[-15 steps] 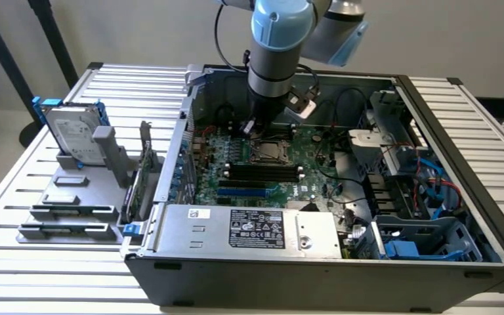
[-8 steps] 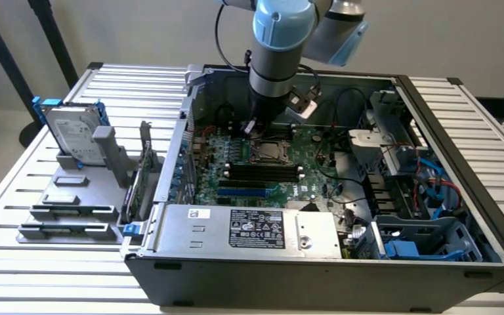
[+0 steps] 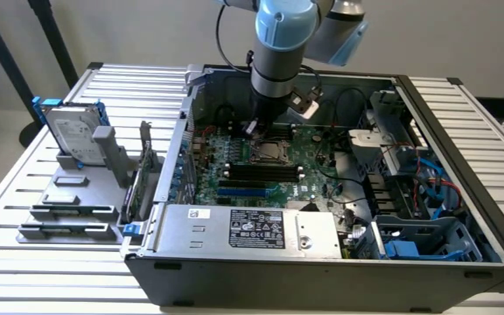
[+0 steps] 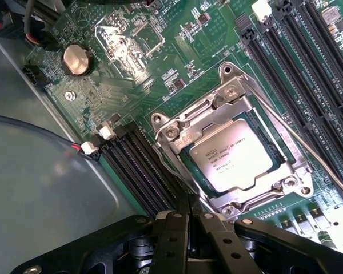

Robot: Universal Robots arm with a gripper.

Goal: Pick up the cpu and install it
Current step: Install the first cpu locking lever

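Observation:
The cpu (image 4: 234,162), a small silver square chip with printed text, lies flat in the motherboard socket, and a metal socket frame (image 4: 177,134) surrounds it. In the exterior view the socket with the cpu (image 3: 270,149) sits mid-board inside the open computer case. My gripper (image 4: 191,210) hangs just above the board beside the socket's edge. Its black fingers are nearly closed, most likely on something thin. The exterior view shows the gripper (image 3: 256,128) reaching down into the case, just behind the socket.
A thin socket lever (image 4: 308,154) runs along one side of the frame. Black memory slots (image 3: 261,172) lie in front of the socket. A silver box with a black label (image 3: 252,230) fills the case front. A hard drive in a blue frame (image 3: 73,134) stands on a grey rack at the exterior view's left.

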